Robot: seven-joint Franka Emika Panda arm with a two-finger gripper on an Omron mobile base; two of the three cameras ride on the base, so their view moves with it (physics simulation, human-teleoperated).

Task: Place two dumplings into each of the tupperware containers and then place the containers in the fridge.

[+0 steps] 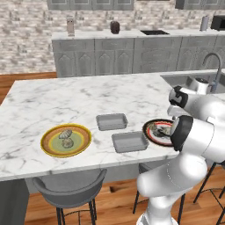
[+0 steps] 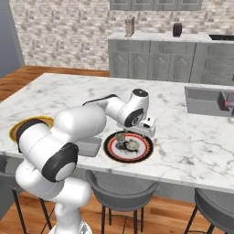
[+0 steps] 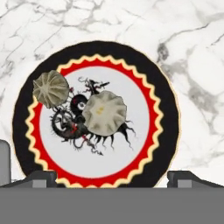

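Observation:
Two dumplings lie on a black-and-red rimmed plate at the island's front edge. My gripper hovers open straight above that plate, with nothing between its fingertips. From the right base it shows as the gripper just over the dumplings. Two more dumplings rest on the round yellow plate. Both tupperware containers sit empty between the plates. The fridge is out of view.
A sink with a faucet is set into the island's right end. Grey stools stand under the front edge. The back counter carries small jars and a cooktop.

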